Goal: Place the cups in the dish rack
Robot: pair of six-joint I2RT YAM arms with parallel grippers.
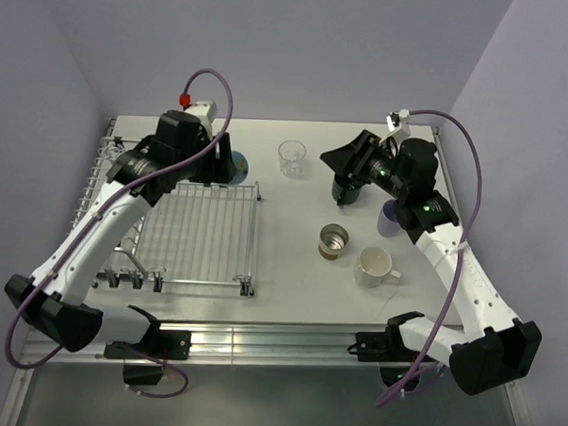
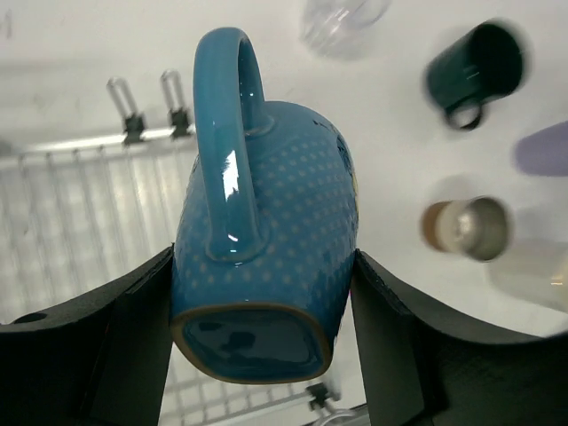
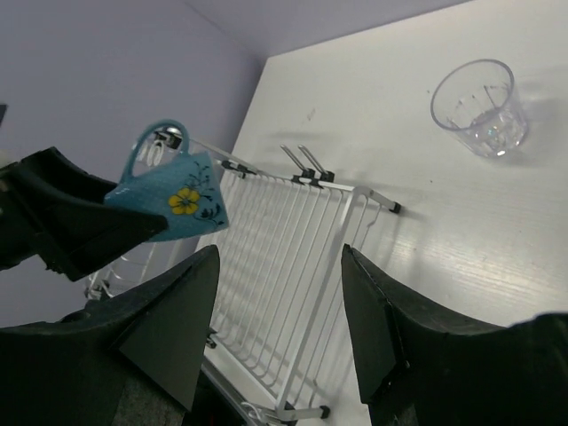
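My left gripper [image 2: 264, 342] is shut on the light blue mug [image 2: 266, 257], which it holds on its side with the handle up. In the top view that mug [image 1: 239, 164] hangs at the far edge of the silver dish rack [image 1: 200, 230]. From the right wrist the mug [image 3: 174, 201] shows a yellow flower, above the rack [image 3: 293, 257]. My right gripper [image 3: 280, 302] is open and empty. In the top view it [image 1: 341, 163] hovers just above the dark teal mug [image 1: 345, 189]. On the table stand the glass tumbler [image 1: 291, 158], the lavender cup [image 1: 389, 219], the brown metal-lined cup [image 1: 334, 241] and the white mug [image 1: 376, 267].
The rack has raised wire sides along its left edge [image 1: 97, 181] and small feet at its near side [image 1: 248, 287]. The purple walls close in on the left, back and right. A cable loops over each arm.
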